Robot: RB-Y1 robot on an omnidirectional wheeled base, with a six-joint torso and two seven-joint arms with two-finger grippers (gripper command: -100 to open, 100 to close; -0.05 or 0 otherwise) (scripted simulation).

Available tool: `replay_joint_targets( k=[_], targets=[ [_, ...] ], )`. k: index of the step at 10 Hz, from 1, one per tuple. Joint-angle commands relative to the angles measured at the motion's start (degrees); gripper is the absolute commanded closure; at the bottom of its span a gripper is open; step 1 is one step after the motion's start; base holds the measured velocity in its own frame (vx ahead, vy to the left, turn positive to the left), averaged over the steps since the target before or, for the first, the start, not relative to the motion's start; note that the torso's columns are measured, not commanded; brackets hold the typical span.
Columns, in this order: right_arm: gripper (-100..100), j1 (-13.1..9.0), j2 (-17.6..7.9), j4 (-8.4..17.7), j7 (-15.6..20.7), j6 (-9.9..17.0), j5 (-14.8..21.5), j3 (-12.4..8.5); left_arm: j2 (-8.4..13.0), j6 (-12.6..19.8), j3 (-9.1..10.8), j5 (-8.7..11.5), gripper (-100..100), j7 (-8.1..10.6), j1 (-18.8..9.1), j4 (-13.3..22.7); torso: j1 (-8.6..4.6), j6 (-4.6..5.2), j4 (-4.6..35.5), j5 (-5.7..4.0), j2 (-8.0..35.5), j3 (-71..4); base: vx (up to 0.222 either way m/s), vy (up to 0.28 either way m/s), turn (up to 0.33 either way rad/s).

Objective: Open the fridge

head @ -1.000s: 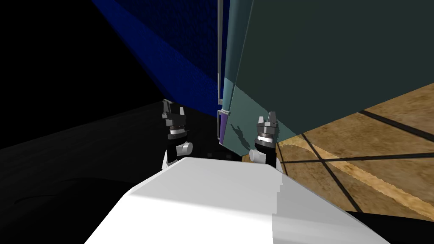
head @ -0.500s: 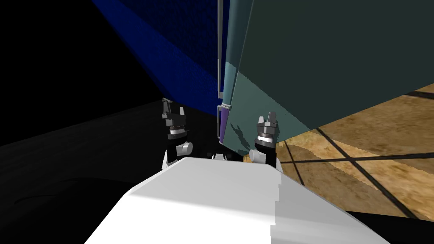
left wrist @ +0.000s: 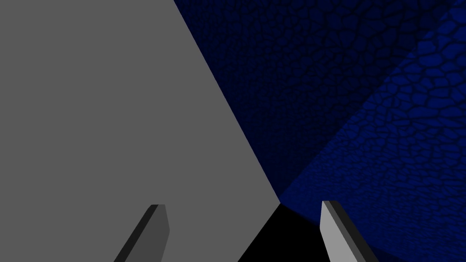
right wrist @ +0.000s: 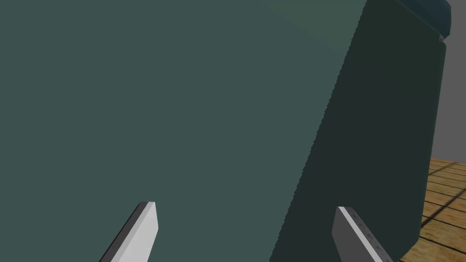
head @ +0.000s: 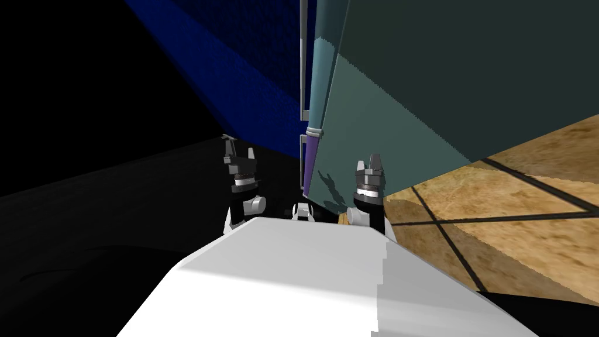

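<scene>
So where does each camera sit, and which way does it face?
Head view: from the head, steeply down-forward at teal fridge, blue wall, wood floor; left hand, right hand show.
Left wrist view: from the left hand, toward grey surface, blue wall; open fingers show.
Right wrist view: from the right hand, at the fridge; open fingers show.
Shared: fridge and floor, head and right wrist.
</scene>
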Motion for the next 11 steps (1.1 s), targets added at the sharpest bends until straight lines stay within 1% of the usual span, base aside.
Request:
replay_joint_targets(
  k=[1,3,6,11],
  targets=[
    [-100,0.5,-4.6,-0.9,1.4,0.2,1.6,-1.7,0.0,0.0,0.00,0.0,0,0.00,0.0,0.0,0.00,0.00,0.2,0.00,0.1,-0.3,0.052,0.064,-0.053],
    [-100,1.1,-7.0,-1.7,2.9,0.4,3.4,-3.5,0.0,0.0,0.00,0.0,0,0.00,0.0,0.0,0.00,0.00,0.2,0.00,0.2,-0.3,0.086,0.079,-0.061],
    [-100,2.2,-9.4,-3.0,5.6,0.7,6.7,-6.9,0.0,0.0,0.00,0.0,0,0.00,0.0,0.0,0.01,0.00,0.3,0.00,0.3,-0.3,0.095,0.102,-0.092],
    [-100,4.5,-12.1,-5.0,11.3,1.4,13.5,-13.9,0.0,0.0,-0.01,0.0,0,0.00,0.0,0.0,-0.11,-0.08,0.3,0.06,0.1,-0.4,0.114,0.128,-0.105]
  ],
)
